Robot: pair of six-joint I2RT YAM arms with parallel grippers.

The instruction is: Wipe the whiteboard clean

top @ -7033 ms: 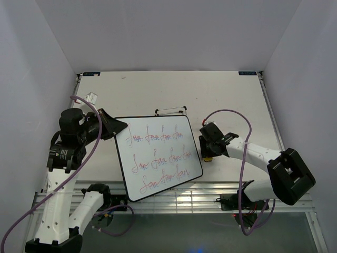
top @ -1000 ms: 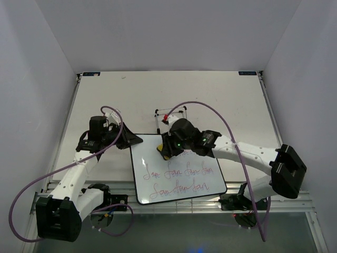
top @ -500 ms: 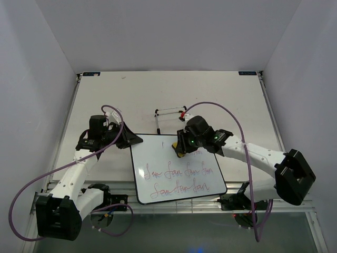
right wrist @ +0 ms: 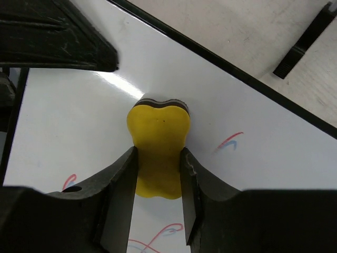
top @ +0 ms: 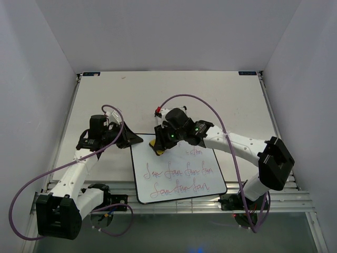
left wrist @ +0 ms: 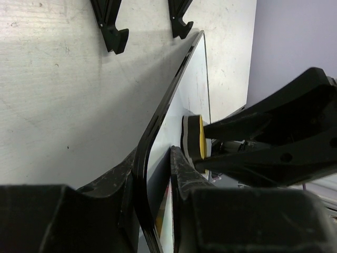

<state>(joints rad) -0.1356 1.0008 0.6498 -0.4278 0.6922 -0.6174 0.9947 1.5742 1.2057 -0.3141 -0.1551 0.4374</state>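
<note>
The right jaws are clamped on a yellow eraser (right wrist: pixel 158 124), one finger against each of its sides. Its dark pad presses flat on the whiteboard (top: pixel 176 159) near the board's upper left corner. The left jaws stand narrowly apart and pinch the black rim of that same corner, one finger above the board and one below.

The whiteboard lies at the lower middle of the overhead view, slightly turned, near the bottom edge of the pale surface (top: pixel 221 95). Two rows of red scribble cross its lower half, and a small remnant sits above them to the right. Plain pale walls close in the surface on three sides.

The left arm (top: pixel 79 163) rises from the lower left and bends right toward the corner. The right arm (top: pixel 237 143) stretches from the lower right across the board's top edge, a purple cable (top: pixel 205 105) looping above it.
</note>
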